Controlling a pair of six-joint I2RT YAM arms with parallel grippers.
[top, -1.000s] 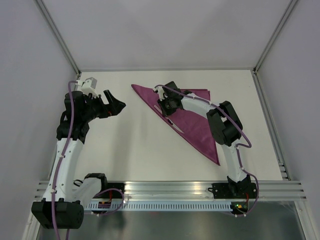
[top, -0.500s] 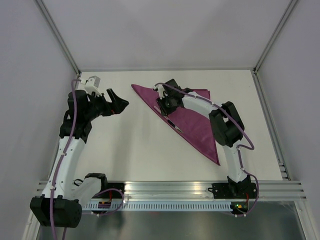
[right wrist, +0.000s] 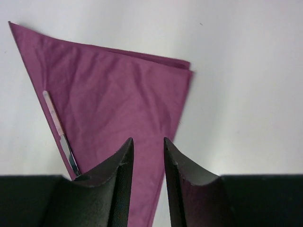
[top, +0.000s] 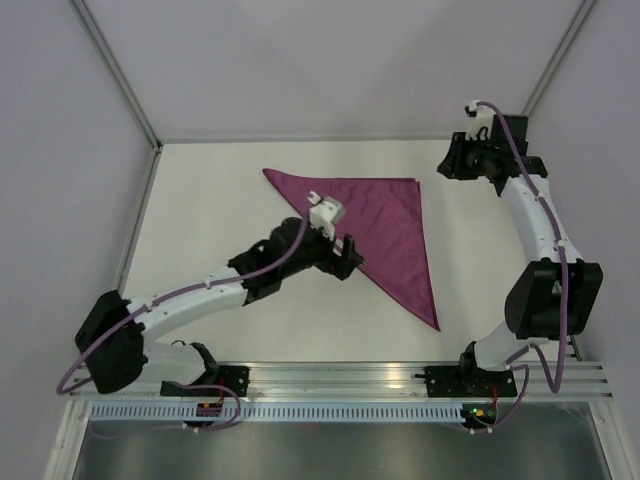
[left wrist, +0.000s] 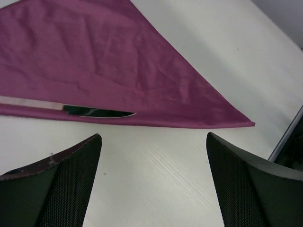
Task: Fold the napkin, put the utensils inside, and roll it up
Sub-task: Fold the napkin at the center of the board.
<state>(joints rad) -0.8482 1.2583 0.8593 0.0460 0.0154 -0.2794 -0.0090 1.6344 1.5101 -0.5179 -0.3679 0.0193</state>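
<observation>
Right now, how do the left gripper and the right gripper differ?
The left gripper has its jaws spread wide; the right gripper shows only a narrow gap. The left gripper is up high beside the napkin, at its long edge near the knife; the right gripper is also up high, off past the napkin's far right corner. Both hold nothing.

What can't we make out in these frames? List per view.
- Left wrist: the handle end of the knife is cut off by the left frame edge.
- Top: knife hidden under the left gripper.
- Right wrist: near corner of the napkin cut off by the bottom frame edge.
</observation>
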